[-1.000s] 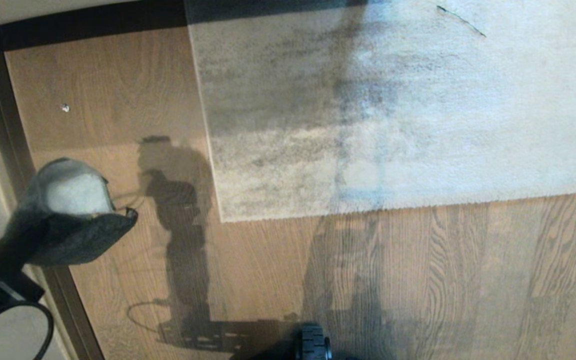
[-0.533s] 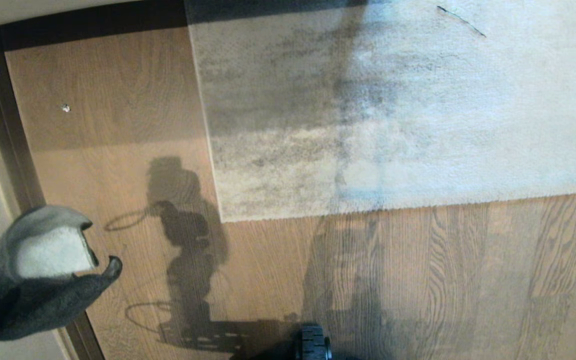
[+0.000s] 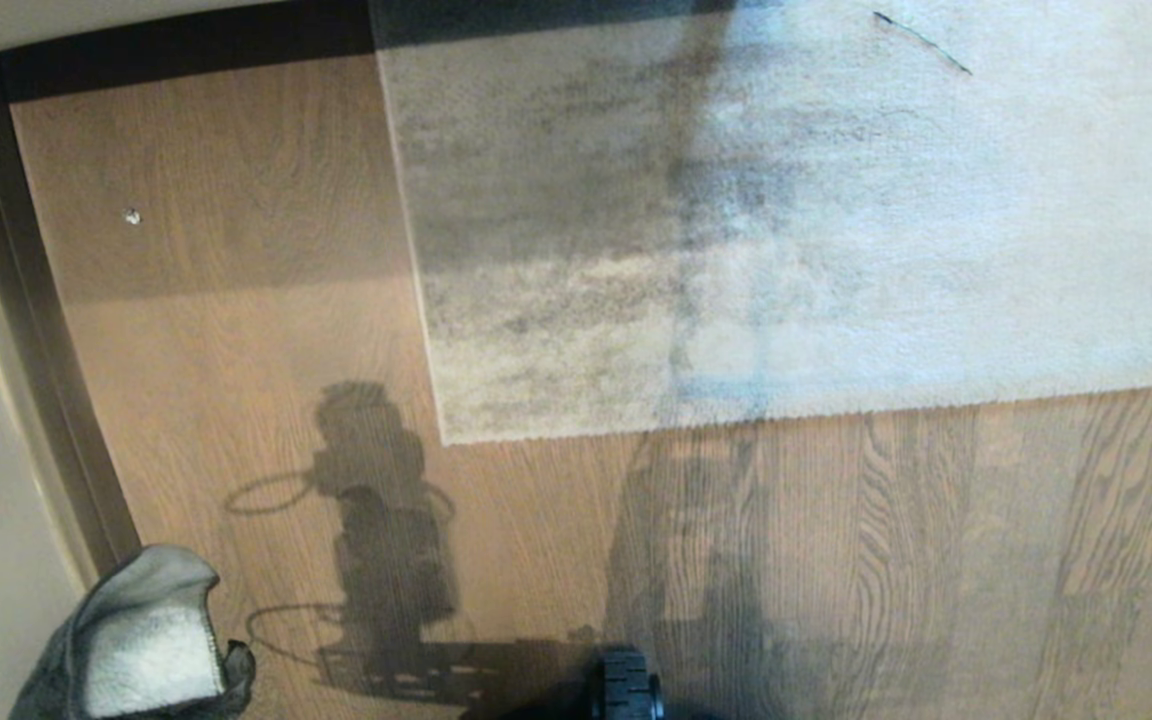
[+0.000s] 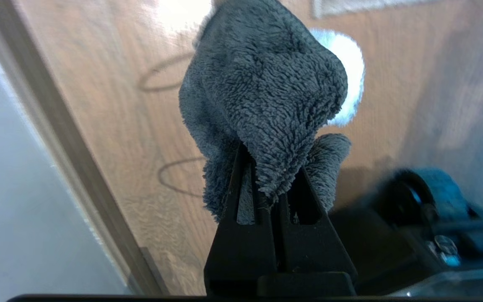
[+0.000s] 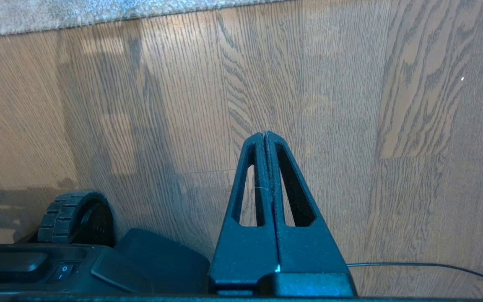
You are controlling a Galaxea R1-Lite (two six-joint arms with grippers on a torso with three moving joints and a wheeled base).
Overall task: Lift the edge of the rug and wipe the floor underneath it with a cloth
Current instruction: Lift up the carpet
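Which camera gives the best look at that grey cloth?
The left wrist view: the cloth fills the middle, pinched in the shut left gripper. The head view catches only part of it at the bottom left corner. The right wrist view shows none.

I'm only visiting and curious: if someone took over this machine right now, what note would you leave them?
Left gripper: shut on the cloth, low at the robot's left, near the skirting strip.
Right gripper: shut, empty, parked above bare floor.
Rug edge: lying flat, corner down, nothing touching it.
Done: cloth is in hand.
Left: lift the rug edge, wipe the floor underneath.
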